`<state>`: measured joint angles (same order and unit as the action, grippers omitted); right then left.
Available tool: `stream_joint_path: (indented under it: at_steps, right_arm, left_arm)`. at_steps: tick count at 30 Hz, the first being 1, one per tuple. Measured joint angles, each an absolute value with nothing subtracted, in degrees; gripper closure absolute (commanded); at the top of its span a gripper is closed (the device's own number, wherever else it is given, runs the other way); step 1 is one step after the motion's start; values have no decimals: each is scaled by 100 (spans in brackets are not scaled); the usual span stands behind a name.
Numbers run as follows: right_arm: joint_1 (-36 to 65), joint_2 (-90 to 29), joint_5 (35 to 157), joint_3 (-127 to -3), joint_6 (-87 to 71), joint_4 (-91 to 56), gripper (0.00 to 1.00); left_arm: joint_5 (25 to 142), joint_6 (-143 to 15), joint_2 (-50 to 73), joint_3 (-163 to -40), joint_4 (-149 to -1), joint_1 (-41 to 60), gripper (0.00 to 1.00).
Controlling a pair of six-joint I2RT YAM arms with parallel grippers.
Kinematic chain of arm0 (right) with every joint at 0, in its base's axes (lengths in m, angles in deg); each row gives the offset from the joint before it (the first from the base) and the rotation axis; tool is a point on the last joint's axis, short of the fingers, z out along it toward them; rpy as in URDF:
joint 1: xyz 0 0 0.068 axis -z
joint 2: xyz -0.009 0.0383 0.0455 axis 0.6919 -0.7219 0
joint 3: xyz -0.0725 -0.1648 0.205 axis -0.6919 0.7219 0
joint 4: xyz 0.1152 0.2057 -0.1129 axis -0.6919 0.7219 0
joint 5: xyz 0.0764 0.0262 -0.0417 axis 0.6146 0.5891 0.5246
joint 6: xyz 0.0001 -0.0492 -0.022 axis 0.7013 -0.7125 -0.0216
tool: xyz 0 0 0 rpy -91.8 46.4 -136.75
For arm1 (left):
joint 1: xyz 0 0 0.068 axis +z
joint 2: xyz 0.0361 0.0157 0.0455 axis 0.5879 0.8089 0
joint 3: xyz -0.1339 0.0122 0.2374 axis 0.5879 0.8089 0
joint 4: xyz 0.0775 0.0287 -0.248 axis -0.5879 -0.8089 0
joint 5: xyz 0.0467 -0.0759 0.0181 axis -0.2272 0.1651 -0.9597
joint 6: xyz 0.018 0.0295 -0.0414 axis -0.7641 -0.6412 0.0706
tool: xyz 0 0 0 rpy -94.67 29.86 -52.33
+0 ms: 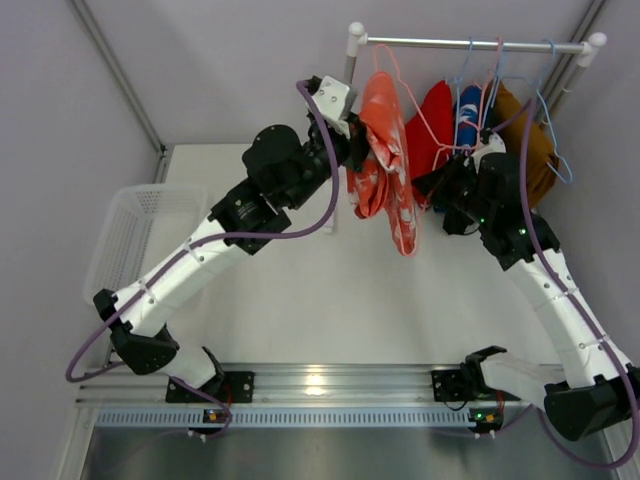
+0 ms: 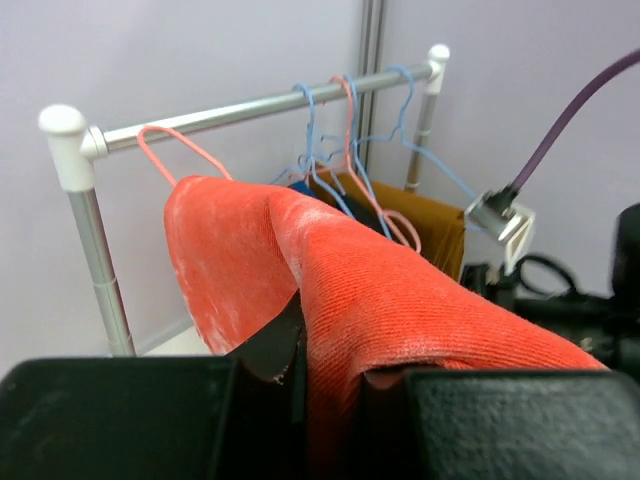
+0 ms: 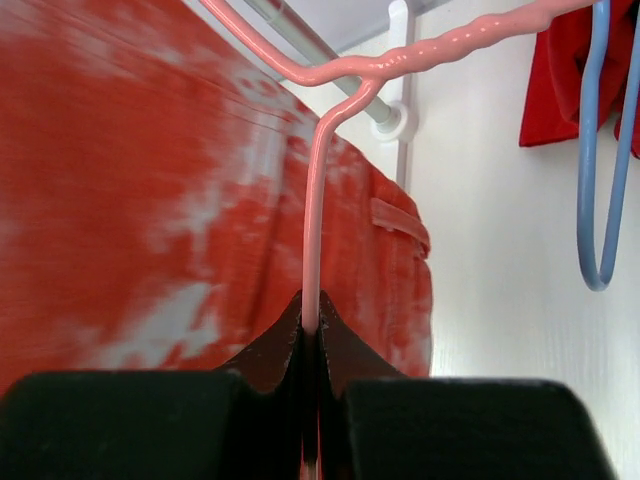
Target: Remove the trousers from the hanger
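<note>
pale walls are framing a white table (image 1: pixel 300 300), and a metal rail (image 1: pixel 470 42) is standing at its far edge. my left gripper (image 2: pixel 330 375) is clamping a fold of the orange trousers (image 2: pixel 380 300). the cloth is running up from between my left jaws and draping over a pink hanger (image 3: pixel 314 200) just beyond them. my right gripper (image 3: pixel 312 330) is pinching that hanger's thin wire, jaws pressed tight on it, with the speckled orange cloth hanging just to the left of them and behind the wire. the hanger's hook is off the rail, pointing right toward the other hanging clothes. to the right of my right jaws, a blue hanger (image 3: pixel 590 150) and a red garment (image 3: pixel 550 80) are hanging. beyond my left jaws, farther along the rail, a brown garment (image 2: pixel 430 225) is hanging. a white basket (image 1: pixel 130 230) is sitting well away from both sets of jaws, beside my left arm.
</note>
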<state>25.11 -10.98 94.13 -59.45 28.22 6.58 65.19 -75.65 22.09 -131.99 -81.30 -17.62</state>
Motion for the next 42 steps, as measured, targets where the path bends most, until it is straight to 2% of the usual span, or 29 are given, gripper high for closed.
stream_joint_path:
  at_steps: [11,19,22,27,42]
  right_arm:
    - [2375,-1098,9269,-5464,2263,468,100]
    - [2360,-1150,9266,-5359,1985,393,100]
    - [2356,-1150,9323,-5359,1918,352,100]
    - [2351,-1150,9489,-5359,1765,236,100]
    - [2327,-1279,10025,-5359,1487,4,100]
  left_arm:
    - [6123,-7919,2224,-14825,-8187,-1786,100]
    - [5389,-8485,1911,-15013,-7972,-1781,100]
    - [4976,-8850,1511,-14447,-7719,-1550,100]
    - [4447,-8988,805,-13496,-7697,79,100]
    - [3033,-9753,-2473,-9630,-6978,3515,100]
